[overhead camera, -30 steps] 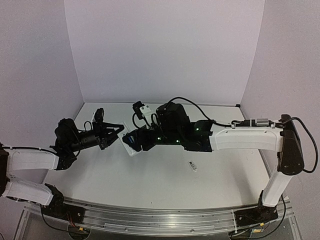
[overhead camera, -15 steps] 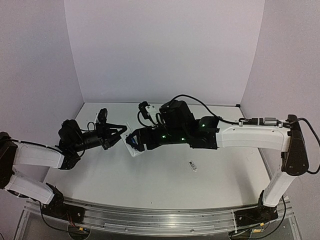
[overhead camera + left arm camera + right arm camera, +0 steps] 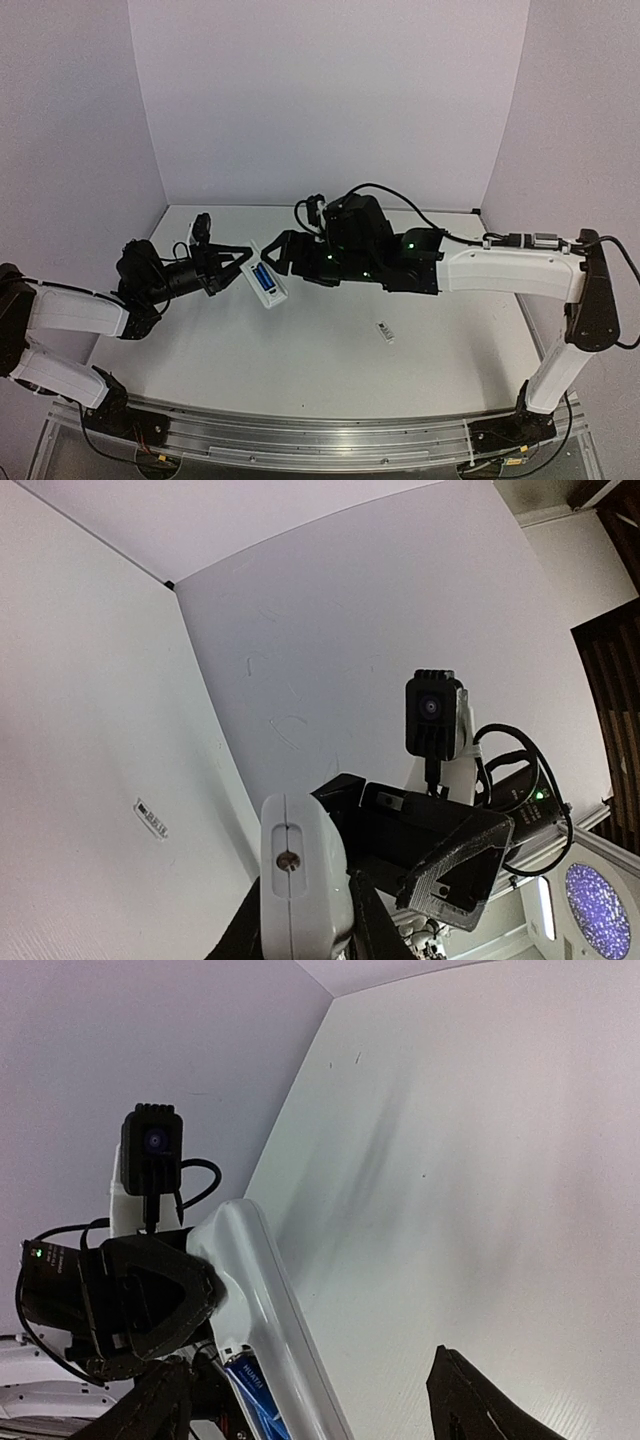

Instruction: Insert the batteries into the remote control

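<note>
My left gripper (image 3: 243, 268) is shut on the white remote control (image 3: 267, 284) and holds it above the table with its back up. Blue batteries (image 3: 261, 277) lie in the open recess. In the left wrist view the remote's end (image 3: 300, 880) sits clamped between my dark fingers. My right gripper (image 3: 283, 252) hovers open just behind the remote, its jaws wide and touching nothing. The right wrist view has the remote's edge (image 3: 262, 1300) running between the spread fingers (image 3: 480, 1405), with a blue battery (image 3: 248, 1400) showing beside it.
A small white printed label (image 3: 385, 331) lies on the table to the right of centre, also seen as a sliver (image 3: 152, 817) in the left wrist view. White walls close the table at the back and sides.
My right gripper has pulled up and back off the remote, uncovering the blue batteries in the recess. The left gripper still holds the remote, shifted slightly toward the right.
</note>
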### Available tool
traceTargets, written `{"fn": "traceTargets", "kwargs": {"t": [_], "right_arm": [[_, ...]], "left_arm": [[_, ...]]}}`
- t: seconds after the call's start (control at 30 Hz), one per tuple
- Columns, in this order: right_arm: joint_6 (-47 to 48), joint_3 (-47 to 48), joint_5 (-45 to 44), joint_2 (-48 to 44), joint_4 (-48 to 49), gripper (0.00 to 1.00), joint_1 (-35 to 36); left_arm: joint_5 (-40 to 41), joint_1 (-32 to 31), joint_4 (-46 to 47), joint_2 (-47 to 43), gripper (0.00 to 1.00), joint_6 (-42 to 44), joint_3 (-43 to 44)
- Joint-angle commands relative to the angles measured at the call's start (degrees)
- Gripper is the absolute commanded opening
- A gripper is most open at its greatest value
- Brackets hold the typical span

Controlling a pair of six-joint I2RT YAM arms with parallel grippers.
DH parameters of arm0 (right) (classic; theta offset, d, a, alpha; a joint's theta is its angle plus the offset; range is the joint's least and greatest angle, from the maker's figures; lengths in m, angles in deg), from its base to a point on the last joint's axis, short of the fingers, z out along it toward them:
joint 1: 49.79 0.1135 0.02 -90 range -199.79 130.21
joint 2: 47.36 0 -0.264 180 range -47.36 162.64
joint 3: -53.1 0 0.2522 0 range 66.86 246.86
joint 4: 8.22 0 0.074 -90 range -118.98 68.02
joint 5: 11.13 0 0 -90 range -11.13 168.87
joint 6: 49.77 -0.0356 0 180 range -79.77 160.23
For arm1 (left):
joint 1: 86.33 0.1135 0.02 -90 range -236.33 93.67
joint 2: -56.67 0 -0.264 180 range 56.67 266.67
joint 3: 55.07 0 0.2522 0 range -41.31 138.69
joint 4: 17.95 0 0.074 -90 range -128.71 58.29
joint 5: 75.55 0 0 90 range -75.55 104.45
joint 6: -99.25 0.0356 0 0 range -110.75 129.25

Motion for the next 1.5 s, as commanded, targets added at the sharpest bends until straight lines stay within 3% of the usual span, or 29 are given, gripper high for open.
{"fn": "traceTargets", "kwargs": {"t": [0.0,0.2,0.4,0.73,1.47], "right_arm": [[-9.29,1.31,-1.59,-2.44,-0.17,0.78,-0.17],[-12.91,3.30,-1.22,-0.94,-3.71,0.77,-0.25],[-16.61,2.52,-3.61,-1.20,-5.85,0.85,-0.31],[-17.11,9.63,0.93,3.73,-5.80,0.85,-0.37],[-18.68,13.03,5.64,8.79,-5.78,0.77,-1.19]], "left_arm": [[2.85,-0.07,3.55,-0.13,0.00,3.07,-0.50],[6.06,-0.07,6.88,0.12,0.00,4.29,-1.89],[7.92,-0.05,9.96,0.67,0.00,4.12,-2.14],[7.92,-0.08,11.13,0.94,0.00,4.82,-2.28],[8.40,-0.07,9.77,-1.42,0.00,5.12,-3.11]]}}
